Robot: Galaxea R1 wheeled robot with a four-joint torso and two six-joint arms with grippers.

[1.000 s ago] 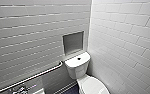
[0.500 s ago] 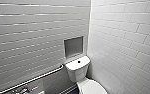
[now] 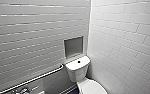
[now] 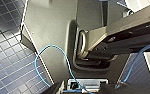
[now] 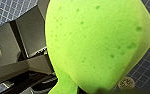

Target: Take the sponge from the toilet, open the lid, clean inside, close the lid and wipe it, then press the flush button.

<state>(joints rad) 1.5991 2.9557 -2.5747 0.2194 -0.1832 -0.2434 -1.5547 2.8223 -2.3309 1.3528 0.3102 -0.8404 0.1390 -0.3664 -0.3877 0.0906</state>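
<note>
Sponge (image 5: 96, 45) bright green, pitted, rounded, pinched narrow.

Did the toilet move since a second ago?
No. The toilet still sits just below the wall niche; the whole picture slid down, so the camera moved.

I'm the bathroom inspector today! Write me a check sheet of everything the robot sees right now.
Surface: floor of small dark blue tiles.
Job's things: sponge, bright green, close up above the floor; toilet, white, in the corner; lid looks down; flush button, dark, on the tank top.
Clutter: nothing seen.
Grippers: right gripper seems shut on the sponge; left gripper, state unclear.
Cables: thin blue cable looping over grey robot parts.
Surroundings: white tiled walls, a niche, a grab rail, a tap.
</note>
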